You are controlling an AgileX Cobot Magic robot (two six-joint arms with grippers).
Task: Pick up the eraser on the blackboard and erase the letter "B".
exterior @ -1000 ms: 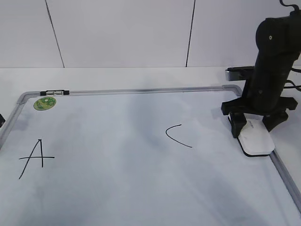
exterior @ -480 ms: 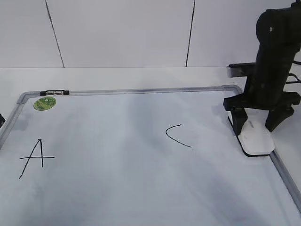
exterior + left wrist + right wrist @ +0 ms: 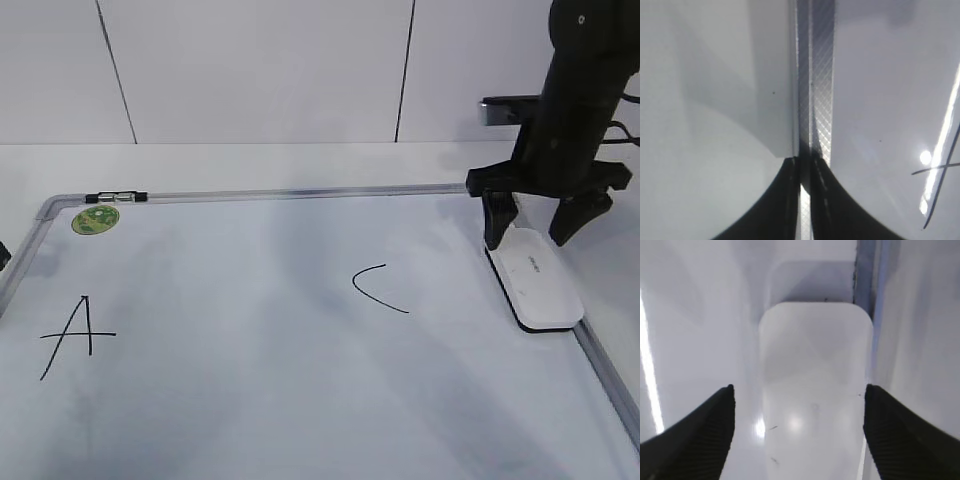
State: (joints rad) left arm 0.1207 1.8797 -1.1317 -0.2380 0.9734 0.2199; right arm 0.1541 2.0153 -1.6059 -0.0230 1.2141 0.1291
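Observation:
The white eraser (image 3: 541, 287) lies flat on the blackboard (image 3: 250, 400), against its right frame. My right gripper (image 3: 532, 230) is open and hovers just above the eraser's far end, fingers either side, not touching. In the right wrist view the eraser (image 3: 815, 365) lies between the spread fingers of the right gripper (image 3: 799, 405). No letter "B" shows; only a slanted "A" (image 3: 75, 335) and a curved "C" (image 3: 380, 288) are on the board. My left gripper (image 3: 805, 170) is shut and empty over the board's left frame (image 3: 815, 75).
A round green sticker (image 3: 96, 219) sits at the board's far left corner, next to a small black clip (image 3: 117, 197) on the frame. White table surrounds the board, with a white wall behind. Faint grey smears mark the board's middle.
My right gripper has opened, let go of the eraser and risen. The eraser stays lying at the board's right edge. The left arm has not moved.

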